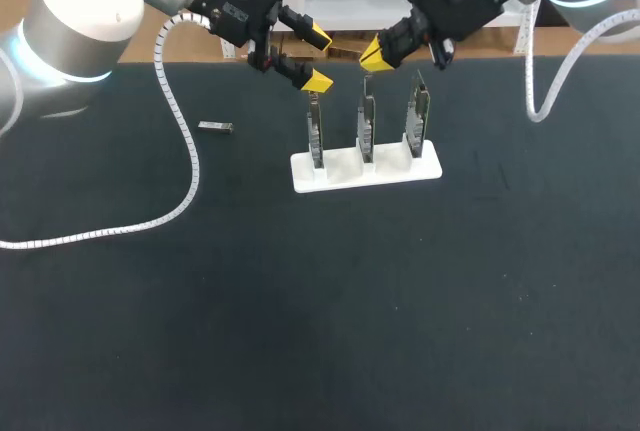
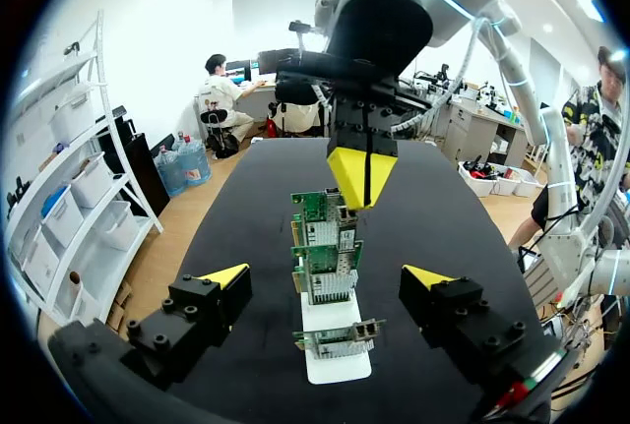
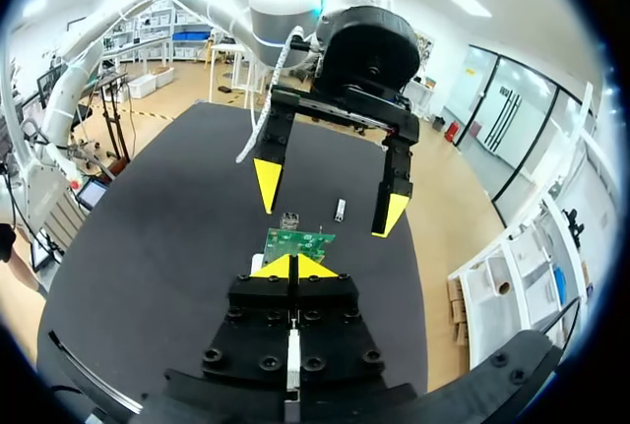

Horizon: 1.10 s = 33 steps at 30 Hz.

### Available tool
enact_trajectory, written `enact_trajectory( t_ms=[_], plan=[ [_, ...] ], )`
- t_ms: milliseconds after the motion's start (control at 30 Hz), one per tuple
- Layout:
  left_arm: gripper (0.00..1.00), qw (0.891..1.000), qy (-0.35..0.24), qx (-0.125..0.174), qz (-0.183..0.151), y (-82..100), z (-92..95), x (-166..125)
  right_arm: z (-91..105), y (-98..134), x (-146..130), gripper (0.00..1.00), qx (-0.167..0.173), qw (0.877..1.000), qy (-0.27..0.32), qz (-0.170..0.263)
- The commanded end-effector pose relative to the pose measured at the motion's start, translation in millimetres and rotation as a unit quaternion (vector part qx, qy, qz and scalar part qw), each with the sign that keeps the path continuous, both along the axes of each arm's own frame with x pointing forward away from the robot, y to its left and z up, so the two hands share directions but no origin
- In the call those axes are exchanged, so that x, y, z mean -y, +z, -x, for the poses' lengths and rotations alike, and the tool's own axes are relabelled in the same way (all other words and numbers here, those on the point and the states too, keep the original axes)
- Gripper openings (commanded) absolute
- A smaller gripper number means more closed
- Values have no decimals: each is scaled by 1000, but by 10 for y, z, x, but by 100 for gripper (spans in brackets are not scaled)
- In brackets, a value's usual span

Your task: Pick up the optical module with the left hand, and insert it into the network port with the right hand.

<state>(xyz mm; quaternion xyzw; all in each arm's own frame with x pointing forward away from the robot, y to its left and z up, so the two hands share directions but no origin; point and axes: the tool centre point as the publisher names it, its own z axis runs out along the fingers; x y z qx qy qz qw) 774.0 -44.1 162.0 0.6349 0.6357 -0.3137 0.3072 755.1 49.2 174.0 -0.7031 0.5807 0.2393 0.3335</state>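
Module [image 1: 215, 128] lies unheld on the table [image 1: 300, 331], well apart from the card rack [image 1: 365, 169]. Left gripper [image 1: 318, 59] hangs wide above the rack, ready for pickup; right gripper [image 1: 371, 55], tips pressed together and empty, hovers alongside.

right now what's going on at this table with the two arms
Neither arm holds anything. The optical module lies on the black table, left of the white holder with three upright network cards. The left end effector hangs open by the row's left end, away from the module. The right end effector, fingers shut and empty, hovers just above the cards.
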Motion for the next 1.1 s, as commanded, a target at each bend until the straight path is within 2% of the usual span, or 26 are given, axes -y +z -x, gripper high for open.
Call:
enact_trajectory(
  t_ms=[33, 500, 1100],
  plan=[
    [100, 1000, 1, 0, -2, 4, 4, 2, -40, -24, 3, 0, -4, 1000, 3, -3],
    [100, 1000, 1, 0, -2, 4, 4, 2, -96, 105, 4, 0, 17, 1000, 7, -2],
    [100, 1000, 1, 0, -2, 4, 4, 2, -48, -44, 15, 0, -5, 1000, 3, -7]
  ],
)
